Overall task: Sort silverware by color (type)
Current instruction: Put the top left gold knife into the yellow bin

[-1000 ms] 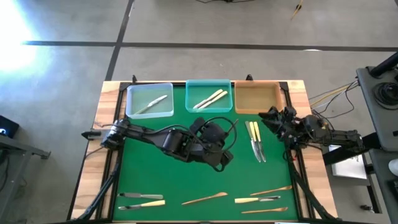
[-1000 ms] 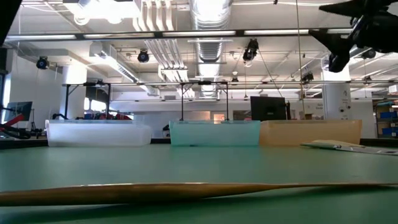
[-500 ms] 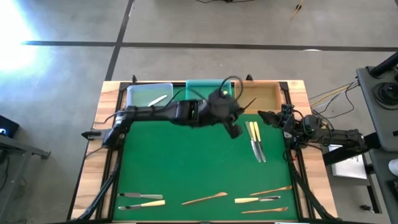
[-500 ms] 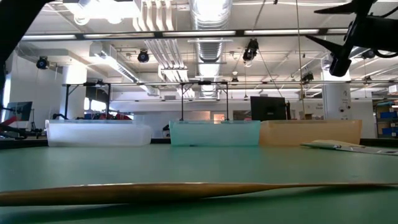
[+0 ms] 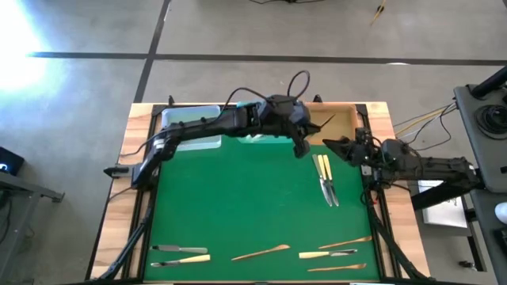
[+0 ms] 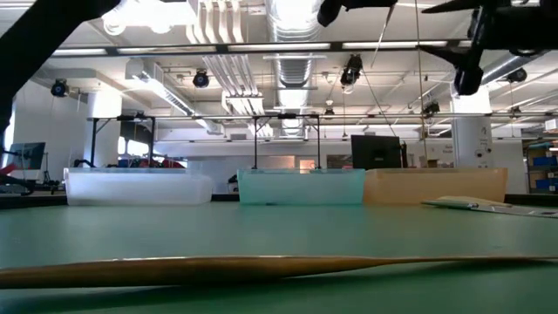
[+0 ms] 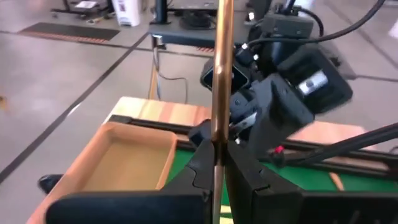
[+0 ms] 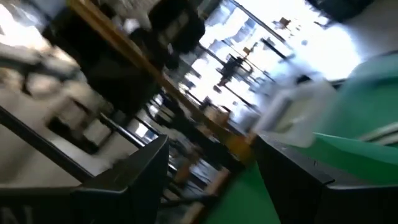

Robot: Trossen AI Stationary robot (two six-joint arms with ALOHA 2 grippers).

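- Left gripper [image 5: 302, 147]: I have it reaching over the far edge of the green mat [image 5: 238, 214], beside the tan tray [image 5: 348, 134]. Its fingers are pressed together on a wooden utensil [image 7: 219, 93], pinched low on the shaft so the piece stands upright; I judge this suits a handover to the right gripper.
- Right gripper [image 5: 337, 146]: fingers spread, holding nothing, hovering near the right edge of the mat just in front of the tan tray and close to the left gripper. I read it as coming to take the wooden utensil from the left gripper.
- Clear tray [image 5: 178, 119], far-left: mostly hidden under the left arm from above; I cannot check its contents.
- Teal tray [image 6: 301, 186], far-middle: likewise covered from above.
- Tan tray: far-right, no utensil visible on its floor.
- Unsorted silverware, right of centre: two cream-handled knives [image 5: 320, 166] with silver blades [image 5: 331, 192], lying side by side and touching.
- Unsorted silverware, near edge: a silver piece [image 5: 168, 248] and a cream piece [image 5: 190, 258] at the left; a wooden utensil [image 5: 261, 253] in the middle; two further wooden pieces [image 5: 345, 241] and one cream piece at the right.
- Progress, as I judge it: sorting well short of done, most pieces remain on the mat.
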